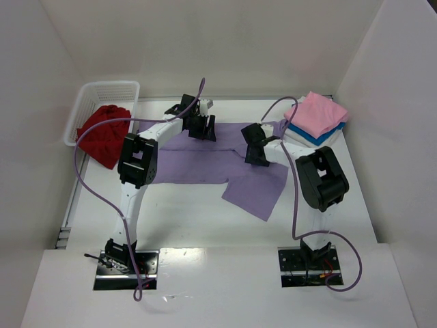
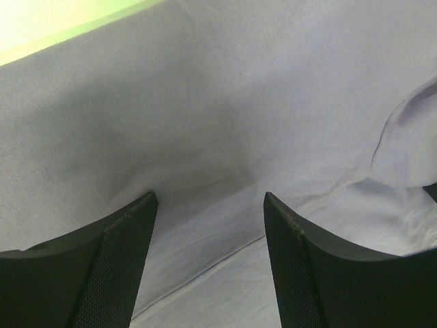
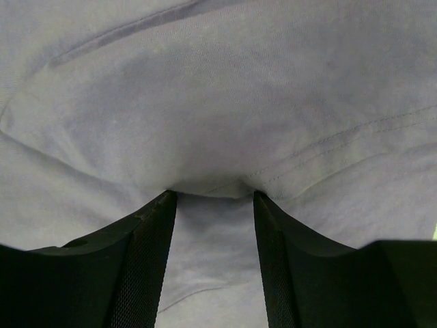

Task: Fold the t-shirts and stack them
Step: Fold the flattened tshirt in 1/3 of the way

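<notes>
Your left pincer (image 2: 209, 198) has its jaws well apart, with nothing between them, and it sits low over the far part of the soft lavender purple short-sleeved t-shirt (image 1: 205, 160). Your right pincer (image 3: 213, 195) is also parted. A small pucker of that same cloth bunches across its tips, and you cannot tell from here whether any of it is caught. The shirt lies spread across the middle of the white surface (image 1: 184, 212), body running left to right, with one flap angled toward the near right. It looks part-way through its folding. To do this fold well, set both pincers on matching spots along the same edge and close on one layer only. Then lift together, so the crease runs straight rather than skewed. Smooth out the pucker under the right tips before you commit, or it will be pressed into the fold. At the far right corner the folded pink t-shirt (image 1: 317, 113) rests on the folded bright blue t-shirt (image 1: 311, 137), close beside the right arm's reach, so swing wide of that stack. At the far left the deep red t-shirt (image 1: 102, 130) spills from the white plastic lattice basket (image 1: 109, 87), unfolded. Mind the looping purple cables (image 1: 82, 178) trailing from each arm, as they could drag across the cloth.
</notes>
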